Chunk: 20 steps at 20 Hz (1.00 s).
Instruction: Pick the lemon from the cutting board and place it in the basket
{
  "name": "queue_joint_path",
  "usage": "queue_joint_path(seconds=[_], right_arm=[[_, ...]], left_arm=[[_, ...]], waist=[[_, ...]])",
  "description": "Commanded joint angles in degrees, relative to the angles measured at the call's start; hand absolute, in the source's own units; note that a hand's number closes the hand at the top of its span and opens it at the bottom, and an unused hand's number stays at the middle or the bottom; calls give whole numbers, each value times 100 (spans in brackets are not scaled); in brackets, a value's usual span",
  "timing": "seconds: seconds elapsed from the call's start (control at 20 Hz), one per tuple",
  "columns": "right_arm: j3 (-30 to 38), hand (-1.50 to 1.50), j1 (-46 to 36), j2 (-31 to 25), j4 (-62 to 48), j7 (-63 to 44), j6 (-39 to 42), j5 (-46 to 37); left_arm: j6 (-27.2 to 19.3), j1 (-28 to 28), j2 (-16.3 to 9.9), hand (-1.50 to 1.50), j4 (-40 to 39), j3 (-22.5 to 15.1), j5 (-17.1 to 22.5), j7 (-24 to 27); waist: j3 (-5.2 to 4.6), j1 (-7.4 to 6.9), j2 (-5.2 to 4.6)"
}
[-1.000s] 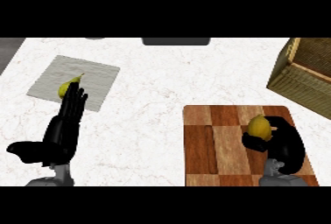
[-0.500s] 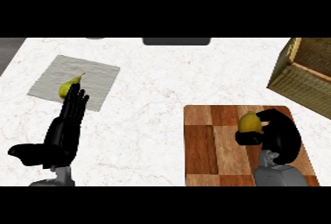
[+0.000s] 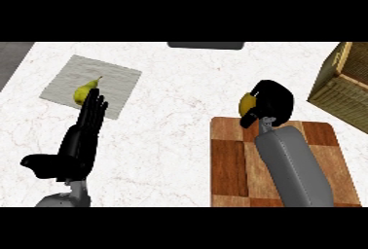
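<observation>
Since half a second ago the right hand (image 3: 271, 102) is carrying the lemon (image 3: 247, 102) up and away from the middle of the cutting board (image 3: 231, 165), and it is now sitting over the board's far edge, partly above the white table (image 3: 179, 146). Its fingers are curling round the lemon, hiding most of it, so only a yellow side is showing at the hand's left. The grey forearm is stretching back across the board toward the lower edge. The wicker basket (image 3: 343, 87) is standing near, off to the right of the hand and apart from it. The left hand (image 3: 81, 141) is resting at the left with fingers straight, its tips lying just beside a pear (image 3: 85, 91) on a grey cloth (image 3: 92, 83).
</observation>
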State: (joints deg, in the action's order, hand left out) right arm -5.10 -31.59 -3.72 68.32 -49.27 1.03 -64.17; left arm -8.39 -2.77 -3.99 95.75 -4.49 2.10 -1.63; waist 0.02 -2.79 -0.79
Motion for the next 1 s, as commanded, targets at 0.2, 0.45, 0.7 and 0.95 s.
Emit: queue_joint_path(seconds=[0.2,0.45,0.7,0.95], right_arm=[[399,150,-1234,358,-553,467,-1255,274],[38,150,-1404,368,932,148,-1131,231],[69,150,-1842,368,2131,-717,-290,298],[437,150,-2017,243,2274,-1170,55,184]], left_arm=[[145,435,-85,0,91,73,61,260],[222,245,-273,0,-99,478,284,157],[-46,372,-16,0,215,130,-43,58],[-22,31,73,0,-234,212,-11,154]], waist=[[0,122,56],[-6,299,108],[-4,325,119],[-4,293,88]])
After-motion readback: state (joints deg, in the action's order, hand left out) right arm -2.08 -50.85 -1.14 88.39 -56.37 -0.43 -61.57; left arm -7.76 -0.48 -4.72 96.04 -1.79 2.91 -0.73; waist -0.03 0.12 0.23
